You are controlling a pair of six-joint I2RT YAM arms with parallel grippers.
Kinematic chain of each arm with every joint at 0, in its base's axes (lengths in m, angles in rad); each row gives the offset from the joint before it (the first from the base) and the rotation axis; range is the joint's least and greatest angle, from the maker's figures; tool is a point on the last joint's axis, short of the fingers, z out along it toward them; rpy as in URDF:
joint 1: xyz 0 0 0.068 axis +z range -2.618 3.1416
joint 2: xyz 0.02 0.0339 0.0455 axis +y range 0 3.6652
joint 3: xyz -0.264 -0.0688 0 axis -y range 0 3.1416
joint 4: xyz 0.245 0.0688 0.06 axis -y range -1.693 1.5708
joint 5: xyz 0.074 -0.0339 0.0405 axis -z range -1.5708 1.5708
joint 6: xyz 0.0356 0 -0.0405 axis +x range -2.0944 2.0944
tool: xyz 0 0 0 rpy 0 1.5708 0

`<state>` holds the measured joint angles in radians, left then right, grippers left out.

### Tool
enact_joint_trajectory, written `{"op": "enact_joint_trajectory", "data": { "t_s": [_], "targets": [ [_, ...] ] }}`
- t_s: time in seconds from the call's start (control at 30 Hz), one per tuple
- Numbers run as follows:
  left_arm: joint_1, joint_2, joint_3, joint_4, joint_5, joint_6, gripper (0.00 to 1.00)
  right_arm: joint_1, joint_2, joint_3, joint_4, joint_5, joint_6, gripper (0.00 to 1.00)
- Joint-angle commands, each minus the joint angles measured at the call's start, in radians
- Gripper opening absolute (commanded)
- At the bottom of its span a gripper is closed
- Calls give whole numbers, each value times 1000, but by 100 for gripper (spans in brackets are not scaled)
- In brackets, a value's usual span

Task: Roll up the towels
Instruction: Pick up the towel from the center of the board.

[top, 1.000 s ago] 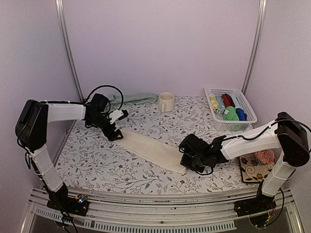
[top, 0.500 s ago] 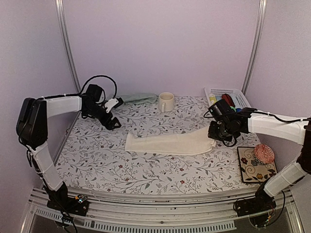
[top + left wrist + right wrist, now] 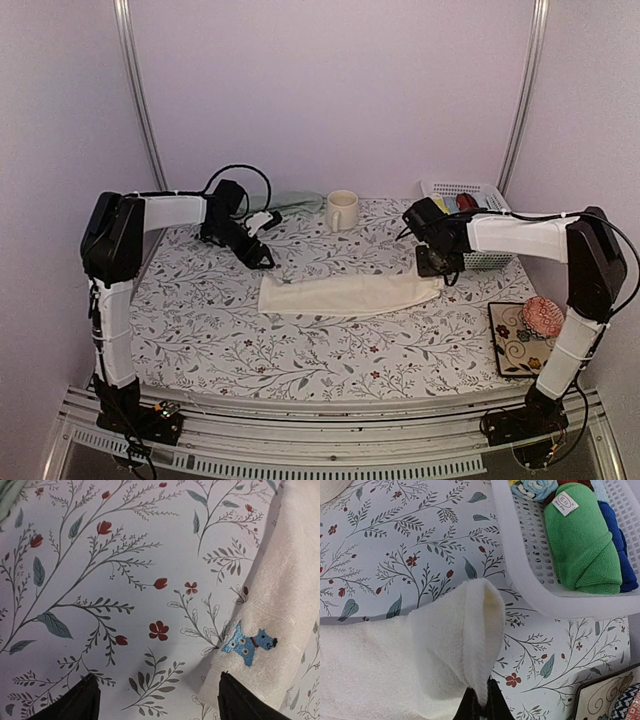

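Note:
A cream towel (image 3: 345,296) lies stretched left to right across the flowered table. My right gripper (image 3: 432,266) is shut on its right end, and the pinched fold (image 3: 475,630) stands up between the black fingers (image 3: 470,707). My left gripper (image 3: 262,258) hovers open just behind the towel's left end. In the left wrist view its jaws (image 3: 157,680) stand wide over bare tablecloth, the right finger at the towel's corner (image 3: 290,580) near a blue dog mark (image 3: 248,642). A pale green towel (image 3: 292,200) lies at the back, partly behind the left arm.
A cream mug (image 3: 341,210) stands at the back centre. A white basket (image 3: 520,555) with several rolled cloths, one green (image 3: 580,545), sits right beside the right gripper. A patterned tile (image 3: 522,340) with a pink object lies at the near right.
My right gripper has carried the towel's end from the near middle to the back right by the basket, straightening the towel. My left arm has moved right, towards the towel's left end.

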<state>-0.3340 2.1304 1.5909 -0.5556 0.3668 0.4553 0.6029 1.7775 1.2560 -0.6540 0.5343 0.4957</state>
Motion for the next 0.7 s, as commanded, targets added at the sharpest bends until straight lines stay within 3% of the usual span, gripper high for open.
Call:
{"op": "enact_joint_trajectory", "data": {
  "t_s": [0.0, 0.33, 0.67],
  "targets": [
    [33, 81, 82, -134, 149, -5, 81, -50, -59, 17, 13, 63, -51, 4],
    [35, 152, 107, -254, 340, 87, 78, -65, -100, -2, 27, 81, -50, 4],
    [34, 229, 191, -325, 488, 67, 79, -68, -78, -18, 68, 63, -55, 3]
  ]
}}
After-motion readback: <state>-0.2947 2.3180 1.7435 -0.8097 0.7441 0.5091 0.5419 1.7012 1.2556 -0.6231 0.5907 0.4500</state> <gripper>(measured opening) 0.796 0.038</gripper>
